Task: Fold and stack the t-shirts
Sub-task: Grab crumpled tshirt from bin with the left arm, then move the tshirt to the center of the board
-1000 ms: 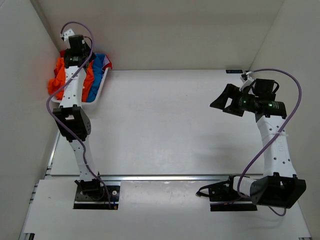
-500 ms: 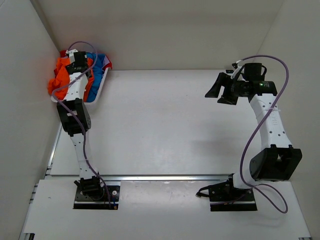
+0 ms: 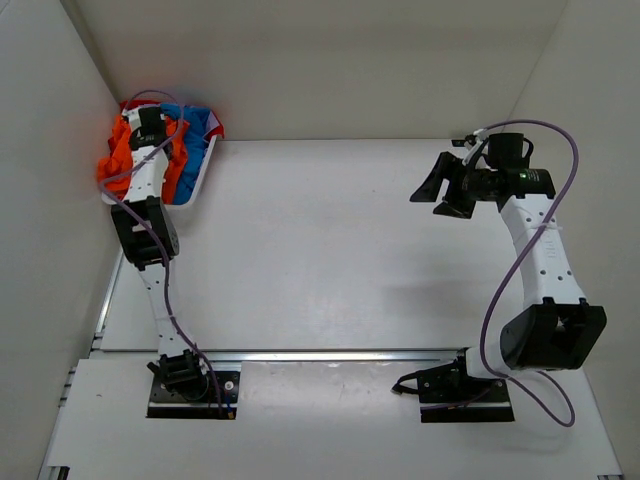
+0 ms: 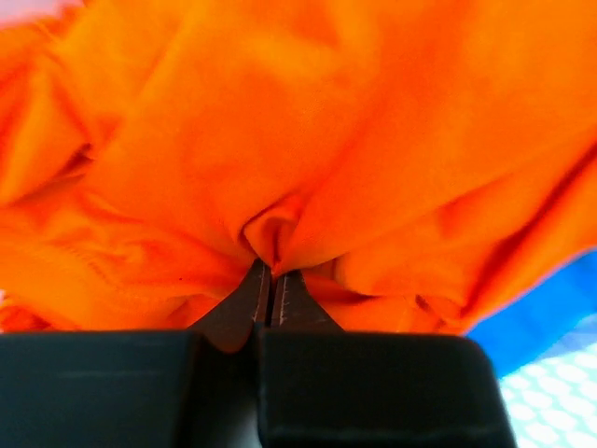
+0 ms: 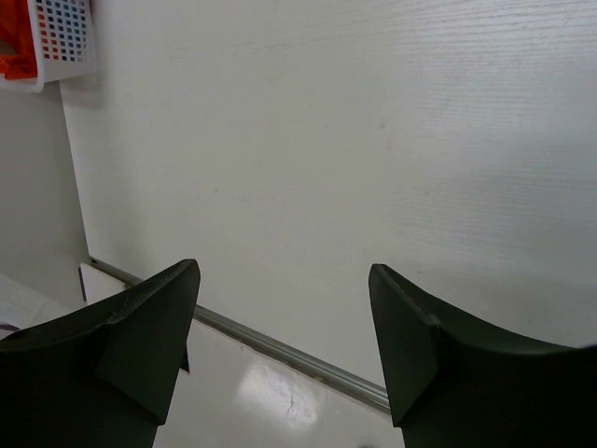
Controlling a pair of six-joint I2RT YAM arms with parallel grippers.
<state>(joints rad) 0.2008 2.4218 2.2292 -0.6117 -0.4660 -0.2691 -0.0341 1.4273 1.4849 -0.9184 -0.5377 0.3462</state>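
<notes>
The left gripper (image 4: pixel 270 273) pinches a pleat of the orange t-shirt (image 4: pixel 308 131), its two fingers (image 4: pixel 241 313) pressed together with the cloth puckered at their tips. Rumpled orange fabric fills the space above and to both sides of the fingers. Low to their right a strip of the blue t-shirt (image 4: pixel 560 294) shows beside it. From overhead, both shirts lie heaped in the white plastic basket (image 3: pixel 205 172) in the far left corner, with the left arm reaching down into the pile.

Across the table (image 3: pixel 320 250), well apart from the basket, the right gripper (image 5: pixel 282 269) hangs over bare tabletop. Its fingers are spread wide, with nothing between them and nothing touching them.

The step in hand appears to be the first one: taking a shirt out of the basket. No shirt is yet laid out on the table, so folding and stacking look wholly undone. The next move likely calls for lifting the orange shirt straight up and clear of the pile, then carrying it to the open tabletop. There the waiting right gripper could help spread it flat. Since the blue shirt lies against the orange one, it may drag along as the orange one rises.
</notes>
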